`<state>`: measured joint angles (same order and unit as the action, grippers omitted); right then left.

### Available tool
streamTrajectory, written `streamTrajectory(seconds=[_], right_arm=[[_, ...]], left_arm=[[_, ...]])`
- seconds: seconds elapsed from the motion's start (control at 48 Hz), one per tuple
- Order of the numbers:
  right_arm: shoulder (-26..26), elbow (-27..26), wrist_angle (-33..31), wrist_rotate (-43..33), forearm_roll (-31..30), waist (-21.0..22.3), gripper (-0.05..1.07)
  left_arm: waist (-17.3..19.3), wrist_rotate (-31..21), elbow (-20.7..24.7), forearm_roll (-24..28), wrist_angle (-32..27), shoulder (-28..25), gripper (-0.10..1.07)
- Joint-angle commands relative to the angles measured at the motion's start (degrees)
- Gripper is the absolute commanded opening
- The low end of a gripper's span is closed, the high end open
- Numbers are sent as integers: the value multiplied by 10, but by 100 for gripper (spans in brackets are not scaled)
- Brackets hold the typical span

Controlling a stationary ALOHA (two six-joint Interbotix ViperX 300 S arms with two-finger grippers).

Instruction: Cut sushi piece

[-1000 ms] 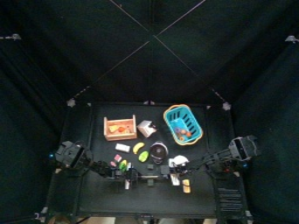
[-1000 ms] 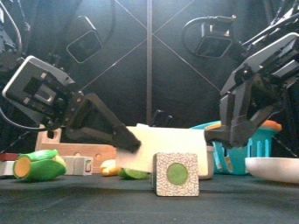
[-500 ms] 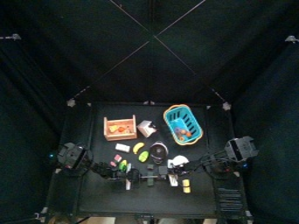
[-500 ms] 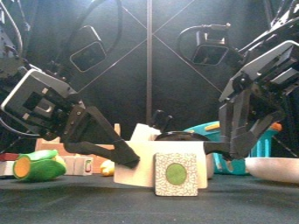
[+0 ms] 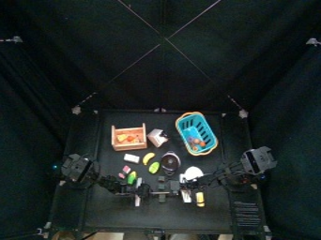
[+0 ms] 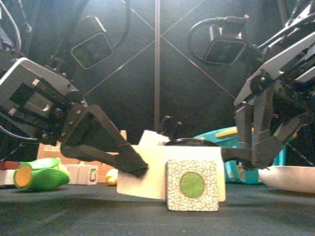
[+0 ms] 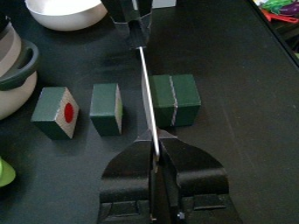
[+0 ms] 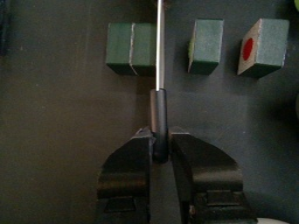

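Observation:
Three dark green sushi pieces lie in a row on the black table. One has a red centre (image 7: 61,114), one has a green centre, and one has a seam down its middle (image 7: 173,101). A knife (image 7: 145,96) with a thin silver blade and black handle (image 8: 158,109) lies along the gap beside the seamed piece (image 8: 131,45). My right gripper (image 8: 159,140) is shut on the handle. My left gripper (image 7: 156,153) is shut on the blade's other end. In the front view a sushi piece (image 6: 193,184) stands between both arms.
A white bowl (image 7: 68,10) and a dark bowl (image 7: 10,70) stand beyond the sushi. A blue basket (image 5: 196,131) and a wooden crate (image 5: 128,137) stand at the back. A green toy (image 6: 37,175) lies at the front left, a white block (image 6: 147,171) behind the sushi.
Both arms have come lower and nearer the table's front. The sushi piece in the front view has shifted slightly to the right.

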<state>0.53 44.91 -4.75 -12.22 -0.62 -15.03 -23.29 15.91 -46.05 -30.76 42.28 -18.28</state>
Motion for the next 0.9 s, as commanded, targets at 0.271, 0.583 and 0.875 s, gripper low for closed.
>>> streamTrajectory(seconds=[0.271,0.583,0.875], right_arm=[[-40,-24,-20,2,-9,4,46],[-70,-23,-30,3,-18,4,46],[-92,-34,-76,1,-18,5,46]], left_arm=[[8,18,16,5,3,51,43],[12,74,11,0,3,80,43],[13,75,9,-12,12,83,43]])
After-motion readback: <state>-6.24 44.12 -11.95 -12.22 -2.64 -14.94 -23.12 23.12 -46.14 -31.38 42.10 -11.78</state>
